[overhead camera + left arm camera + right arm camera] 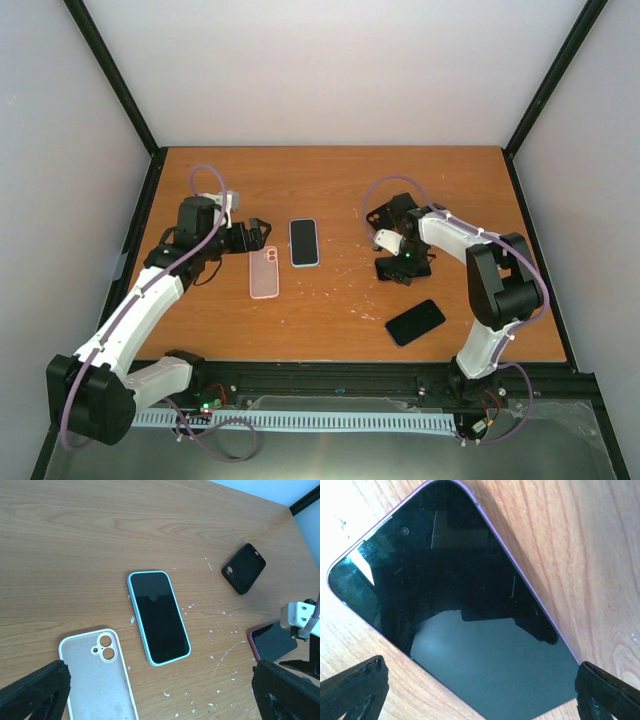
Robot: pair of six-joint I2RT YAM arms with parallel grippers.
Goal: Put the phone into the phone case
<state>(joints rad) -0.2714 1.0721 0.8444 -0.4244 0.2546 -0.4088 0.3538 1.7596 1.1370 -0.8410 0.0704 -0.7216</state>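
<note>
We see both end effectors spread wide, holding nothing. The right end effector point(400, 268) sits low over a purple-edged phone point(470, 615) lying screen-up on the worktop point(330, 180) — its fingers point(350, 687) show at either side of the phone. The left end effector point(262, 236) hangs by an empty clear pink case point(97, 680), which lies just beside a phone in a pale blue case point(159, 616). A black case point(243, 568) lies farther back, and a black phone point(415, 322) lies apart, near the front edge.
</note>
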